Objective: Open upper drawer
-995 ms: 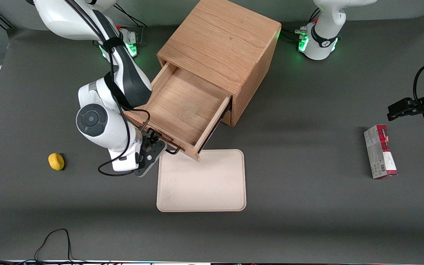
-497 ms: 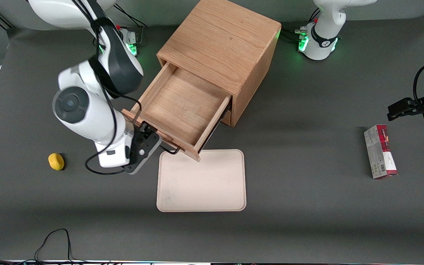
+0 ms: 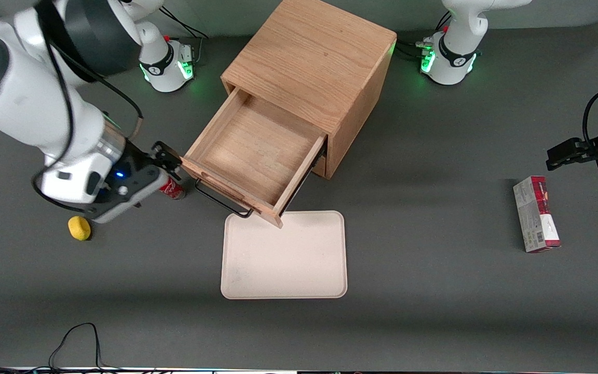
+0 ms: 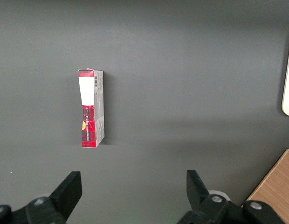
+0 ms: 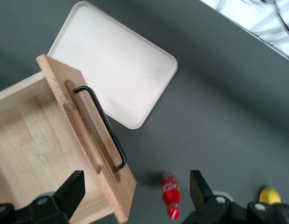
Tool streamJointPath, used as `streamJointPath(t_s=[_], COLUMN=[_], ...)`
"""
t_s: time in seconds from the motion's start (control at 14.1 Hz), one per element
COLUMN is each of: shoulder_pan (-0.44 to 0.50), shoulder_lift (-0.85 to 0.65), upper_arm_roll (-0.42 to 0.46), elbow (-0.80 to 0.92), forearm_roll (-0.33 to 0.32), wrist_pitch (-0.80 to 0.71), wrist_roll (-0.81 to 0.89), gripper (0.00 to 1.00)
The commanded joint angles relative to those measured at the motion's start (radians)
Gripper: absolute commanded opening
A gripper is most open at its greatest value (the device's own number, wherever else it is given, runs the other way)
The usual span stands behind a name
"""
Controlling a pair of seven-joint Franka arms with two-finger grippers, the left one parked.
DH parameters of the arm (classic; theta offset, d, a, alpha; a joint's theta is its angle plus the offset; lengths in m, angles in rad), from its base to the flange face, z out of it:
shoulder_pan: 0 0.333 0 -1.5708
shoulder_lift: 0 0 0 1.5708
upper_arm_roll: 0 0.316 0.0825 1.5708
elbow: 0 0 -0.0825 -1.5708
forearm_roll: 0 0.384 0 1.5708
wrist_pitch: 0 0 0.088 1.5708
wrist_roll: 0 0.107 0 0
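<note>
At left-centre of the front view, the gripper [image 3: 166,161] is hanging with fingers spread wide, holding nothing, just beside the upper drawer [image 3: 249,150], which is sitting pulled out of the cabinet [image 3: 312,57]. In the right wrist view, the drawer's oak grain and thin black wire handle [image 5: 101,126] are showing below and left of a smooth, rounded cream tray [image 5: 116,60].

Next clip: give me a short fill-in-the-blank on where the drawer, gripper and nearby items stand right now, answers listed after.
1. The upper drawer of the cabinet stands pulled ____.
2. The gripper, jaws open, holds ____ and hangs clear of the black handle.
3. The small bottle beside the drawer front is coloured ____.
4. The tray lying nearer the front camera than the drawer holds ____.

Missing words: out; nothing; red; nothing
</note>
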State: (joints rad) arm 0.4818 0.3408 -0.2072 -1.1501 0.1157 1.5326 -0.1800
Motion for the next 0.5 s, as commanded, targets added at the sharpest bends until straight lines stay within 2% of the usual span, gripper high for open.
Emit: streamJointPath(t_s=[0.0,0.14,0.21,0.36,0.43], shoulder_pan=[0.004,0.005,-0.021,-0.112,-0.159], shoulder_lift=[-0.043,-0.066,-0.087,-0.135,-0.175], upper_arm_roll=[-0.064,-0.116,-0.115,-0.078,-0.051], elbow=[-0.014,-0.029,-0.048,-0.121,-0.182], forearm_roll=[0.007,0.005,0.005,0.004,-0.019], wrist_pitch=[-0.051,-0.055,-0.049,-0.017,0.01], wrist_roll=[0.117,0.125,0.149,0.209,0.214], gripper=[1.0,1.0,1.0,1.0,1.0])
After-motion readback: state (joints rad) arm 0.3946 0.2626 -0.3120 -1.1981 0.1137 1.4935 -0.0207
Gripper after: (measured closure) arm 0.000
